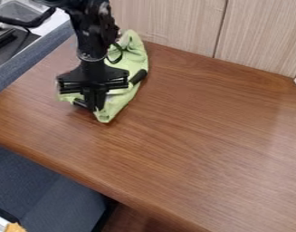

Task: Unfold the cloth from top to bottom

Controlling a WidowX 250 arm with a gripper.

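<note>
The gripper (pixel 94 103) hangs low over the left part of the table, pointing down at the near end of the cloth. The light green cloth (pixel 131 54) lies bunched in a long, narrow heap, running from near the wooden panels at the back to a pointed corner just beyond the gripper's tip. The arm and gripper hide much of its left side and middle. Whether the gripper holds any cloth cannot be made out. A dark, rod-like piece (pixel 138 76) shows against the cloth's right edge.
The brown wooden table (pixel 198 131) extends to the right and front, its near edge slanting down to the right. Pale wooden panels (pixel 180 25) stand along the back. A grey-blue padded edge (pixel 38 54) borders the table at the left, with a sink (pixel 17 11) beyond.
</note>
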